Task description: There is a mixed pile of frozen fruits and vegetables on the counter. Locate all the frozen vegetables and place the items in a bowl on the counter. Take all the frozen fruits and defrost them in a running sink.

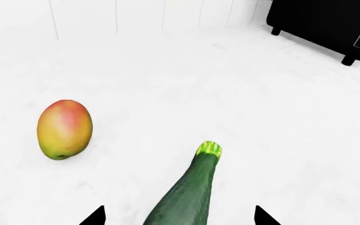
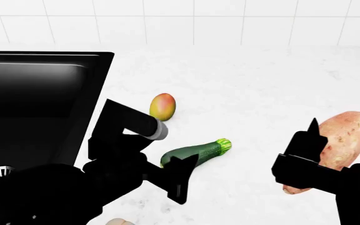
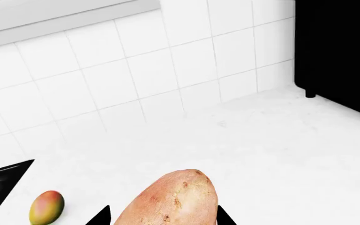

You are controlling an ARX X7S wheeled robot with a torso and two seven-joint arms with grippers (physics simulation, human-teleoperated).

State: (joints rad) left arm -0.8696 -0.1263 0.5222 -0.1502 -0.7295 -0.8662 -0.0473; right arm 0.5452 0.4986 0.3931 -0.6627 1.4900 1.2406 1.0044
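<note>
As seen from head, left tool (image 2: 183, 180) spread astride zucchini (image 2: 196, 152), long axis running along jaws; right tool (image 2: 342, 154) pinching sweet potato (image 2: 346, 140) aloft; mango (image 2: 161, 106) beyond zucchini.

Head view: sink (image 2: 36, 93) is set at upper left of counter (image 2: 261, 84). Mango (image 2: 161, 106) is placed centre, zucchini (image 2: 196, 152) below it, sweet potato (image 2: 341, 140) at right edge.

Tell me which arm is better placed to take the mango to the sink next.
Probably the left. The mango lies close to the sink on the left gripper side, while the right gripper holds the sweet potato.
</note>
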